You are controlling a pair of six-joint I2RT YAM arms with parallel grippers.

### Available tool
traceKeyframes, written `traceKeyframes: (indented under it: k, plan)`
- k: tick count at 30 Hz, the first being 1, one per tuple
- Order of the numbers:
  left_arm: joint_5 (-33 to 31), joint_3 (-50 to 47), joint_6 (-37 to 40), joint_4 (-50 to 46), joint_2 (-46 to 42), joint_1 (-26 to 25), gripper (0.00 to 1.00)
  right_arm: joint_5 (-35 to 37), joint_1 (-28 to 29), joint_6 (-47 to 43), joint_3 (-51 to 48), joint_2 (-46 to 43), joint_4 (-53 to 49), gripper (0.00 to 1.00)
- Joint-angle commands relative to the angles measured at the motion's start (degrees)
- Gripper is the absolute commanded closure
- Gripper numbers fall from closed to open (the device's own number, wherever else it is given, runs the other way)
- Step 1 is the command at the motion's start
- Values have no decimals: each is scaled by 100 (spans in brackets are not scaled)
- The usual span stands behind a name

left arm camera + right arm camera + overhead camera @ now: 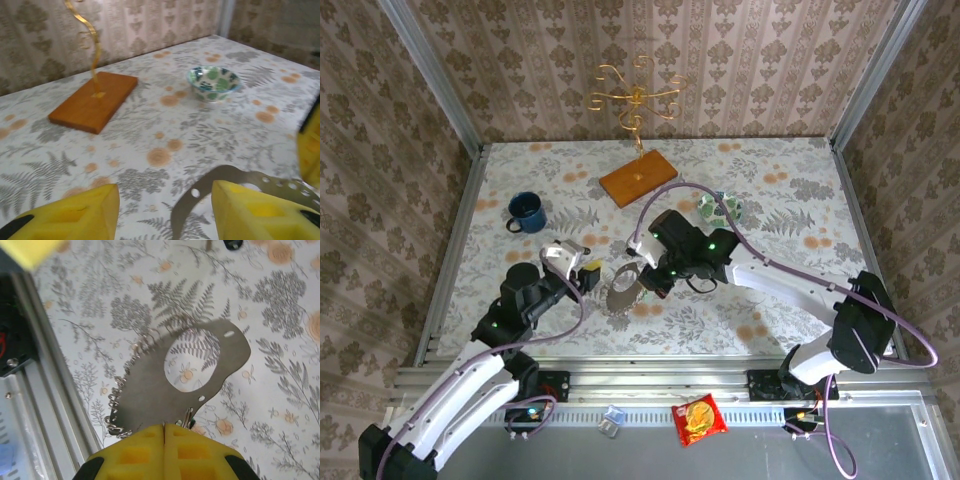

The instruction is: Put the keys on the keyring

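My right gripper (pixel 164 429) is clamped on the near edge of the metal plate (pixel 150 390), by its wire coil (pixel 117 400). My left gripper (pixel 165 210) hangs beside the plate, fingers apart. What may be the black key (pixel 232 244) lies beyond the plate. I judge that nothing is threaded yet.

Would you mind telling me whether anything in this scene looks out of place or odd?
Yes: a red snack packet and a small clear item lie on the grey ledge in front of the patterned table. Also, the metal plate held by the right gripper has wire coiled loosely along one edge.
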Motion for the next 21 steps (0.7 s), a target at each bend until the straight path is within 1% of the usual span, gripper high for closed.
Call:
traceKeyframes:
  k: [1, 4, 8, 12, 14, 15, 17, 21]
  plan:
    - [1024, 220, 524, -59, -54, -61, 52, -682, -35, -550, -208, -266, 668, 100]
    - [1277, 222, 676, -68, -50, -125, 57, -861, -41, -731, -336, -368, 925, 100]
    - [1884, 189, 822, 26, 59, -144, 62, -1034, -39, -875, -506, -475, 1278, 100]
    - [2440, 131, 904, 185, 228, -170, 69, -1208, -40, -981, -748, -750, 1702, 100]
    - [2549, 102, 933, 185, 312, -192, 75, -1310, -41, -1054, -891, -844, 1920, 100]
    - [2737, 93, 939, 197, 342, -197, 77, -1344, -41, -1091, -942, -885, 1994, 100]
    - [2838, 58, 974, 209, 372, -222, 78, -1460, -36, -1177, -1024, -953, 2122, 100]
    - [2974, -47, 971, 407, 411, -297, 78, -1611, -41, -1351, -1059, -984, 2128, 100]
